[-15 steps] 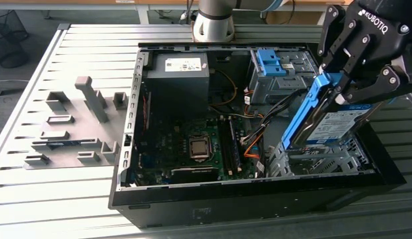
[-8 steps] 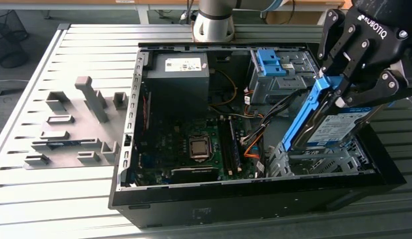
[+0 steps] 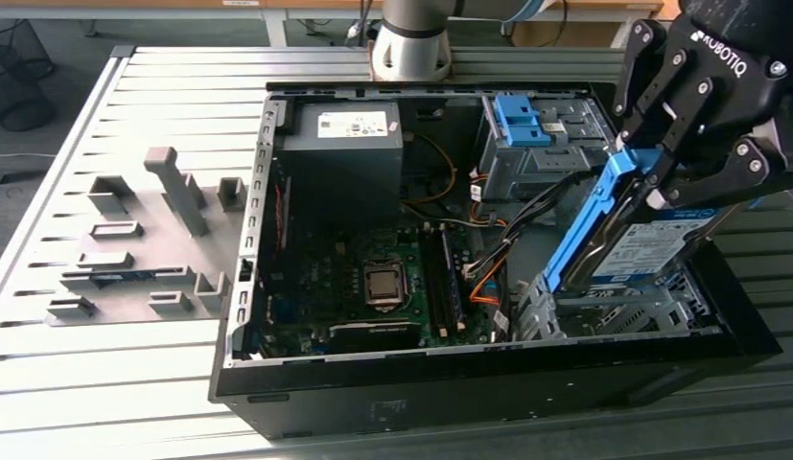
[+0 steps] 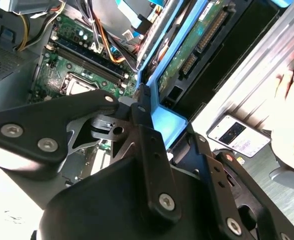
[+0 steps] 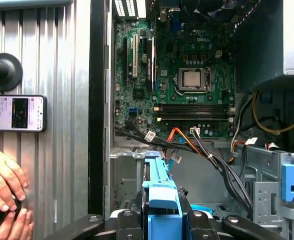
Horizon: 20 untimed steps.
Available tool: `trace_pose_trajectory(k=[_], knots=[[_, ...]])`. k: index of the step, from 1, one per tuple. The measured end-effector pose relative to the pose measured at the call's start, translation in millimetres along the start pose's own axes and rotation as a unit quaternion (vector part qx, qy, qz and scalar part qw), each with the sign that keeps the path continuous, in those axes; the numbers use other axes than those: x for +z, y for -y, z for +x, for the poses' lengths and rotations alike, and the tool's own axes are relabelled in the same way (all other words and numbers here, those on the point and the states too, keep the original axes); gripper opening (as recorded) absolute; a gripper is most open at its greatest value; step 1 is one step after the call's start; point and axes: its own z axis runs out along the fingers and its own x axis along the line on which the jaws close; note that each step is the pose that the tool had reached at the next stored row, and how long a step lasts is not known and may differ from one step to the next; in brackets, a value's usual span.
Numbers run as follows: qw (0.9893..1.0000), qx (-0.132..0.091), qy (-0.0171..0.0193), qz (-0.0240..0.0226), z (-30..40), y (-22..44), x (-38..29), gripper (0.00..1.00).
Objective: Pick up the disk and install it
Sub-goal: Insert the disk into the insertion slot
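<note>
Exterior view: disk [image 3: 641, 247] between jaws

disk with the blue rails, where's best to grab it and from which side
Likely the raised upper end of the flat silver-grey hard drive, pinched across its broad faces, from above: it stands tilted on edge, lower end down at the grey metal cage, leaving the top free. The black gripper is shut on it there.

My exterior view looks steeply down on the whole open case [image 3: 499, 393] on the bench [image 3: 140, 96]. Both wrist views ride close behind the claw [image 5: 163, 220] [image 4: 162, 120], facing into the case, sharing the motherboard [image 5: 187, 100] [image 4: 71, 70].
</note>
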Motion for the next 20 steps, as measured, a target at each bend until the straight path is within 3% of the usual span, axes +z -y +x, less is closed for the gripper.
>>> trace_pose_trajectory(k=[11, 20], knots=[[1.0000, 0.005, -0.0004, -0.0001, 1.5, 0.7, 4.4, 0.36], [1.0000, 0.005, -0.0004, -0.0001, 1.2, 1.2, 17.0, 0.36]])
